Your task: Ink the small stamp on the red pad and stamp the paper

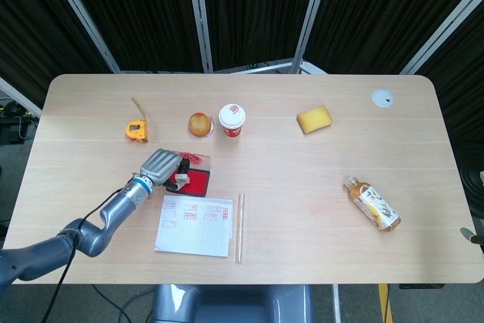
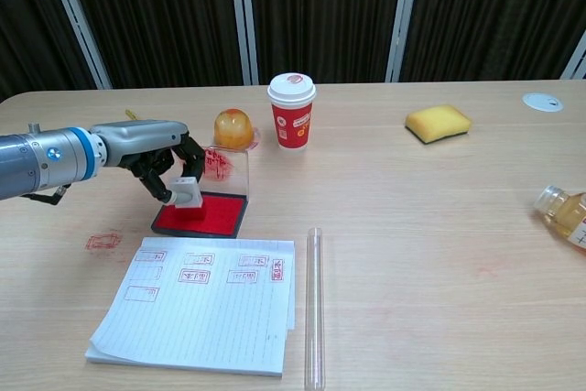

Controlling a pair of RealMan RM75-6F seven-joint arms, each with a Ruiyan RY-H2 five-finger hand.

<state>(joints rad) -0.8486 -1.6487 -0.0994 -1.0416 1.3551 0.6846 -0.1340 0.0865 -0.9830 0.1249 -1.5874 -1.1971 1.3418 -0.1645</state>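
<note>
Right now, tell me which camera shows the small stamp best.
The chest view. There the small stamp shows from the side as a pale block held in the left hand over the red pad. In the head view the small stamp is only a tiny pale speck beside the left hand.

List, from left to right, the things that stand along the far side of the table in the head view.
Tape measure → orange fruit → red paper cup → yellow sponge → white round cap.
</note>
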